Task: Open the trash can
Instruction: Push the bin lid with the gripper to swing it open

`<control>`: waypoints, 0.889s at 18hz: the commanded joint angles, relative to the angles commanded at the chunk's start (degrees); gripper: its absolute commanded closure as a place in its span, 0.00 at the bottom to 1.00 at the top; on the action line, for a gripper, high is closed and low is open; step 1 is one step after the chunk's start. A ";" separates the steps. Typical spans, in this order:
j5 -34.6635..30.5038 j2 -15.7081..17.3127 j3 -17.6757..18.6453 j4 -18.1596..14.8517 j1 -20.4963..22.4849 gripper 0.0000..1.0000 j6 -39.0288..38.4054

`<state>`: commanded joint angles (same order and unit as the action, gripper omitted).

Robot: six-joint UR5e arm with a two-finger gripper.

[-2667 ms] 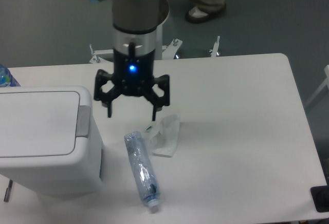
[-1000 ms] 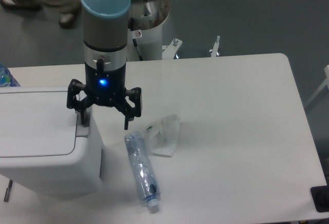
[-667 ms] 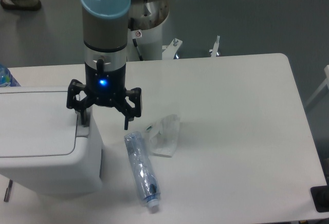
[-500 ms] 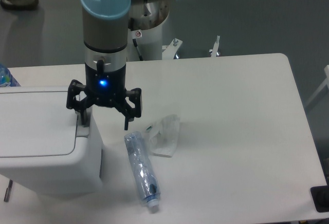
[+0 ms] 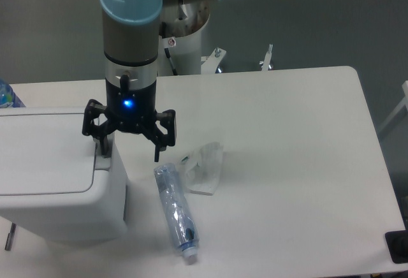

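Observation:
The trash can (image 5: 57,182) is a large white boxy bin at the table's left front, its flat lid (image 5: 44,153) lying closed. A grey push tab (image 5: 102,162) runs along the lid's right edge. My gripper (image 5: 129,153) hangs open straight over the bin's right rim. Its left finger comes down on the grey tab, while the right finger hangs past the bin's right wall, above the table. Nothing is held between the fingers.
A crushed clear plastic bottle (image 5: 176,213) lies on the table just right of the bin. A crumpled clear wrapper (image 5: 205,168) lies beside it. A blue-topped bottle (image 5: 6,96) peeks in at the left edge.
Since 2.7 s ago the arm has travelled left from above the wrapper to the bin's right rim. Over the last second it has stayed still.

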<state>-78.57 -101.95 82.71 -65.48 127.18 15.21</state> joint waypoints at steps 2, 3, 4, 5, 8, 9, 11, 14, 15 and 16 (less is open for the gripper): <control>0.00 0.00 0.00 0.00 0.00 0.00 0.00; 0.00 0.00 0.00 0.00 0.00 0.00 0.00; 0.00 0.00 0.00 0.00 0.00 0.00 0.00; 0.00 0.00 -0.09 0.00 0.00 0.00 0.00; 0.00 0.00 -0.35 0.00 0.00 0.00 0.00; 0.00 0.09 -0.70 0.00 0.00 0.00 0.09; 0.00 0.17 -2.01 0.09 0.00 0.00 0.26; -0.26 0.09 -4.74 1.66 0.79 0.00 0.70; -1.57 0.17 -5.36 2.54 1.40 0.00 0.96; -3.67 0.26 -5.80 3.51 2.10 0.00 1.14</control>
<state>-82.24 -101.69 76.91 -61.97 129.28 16.35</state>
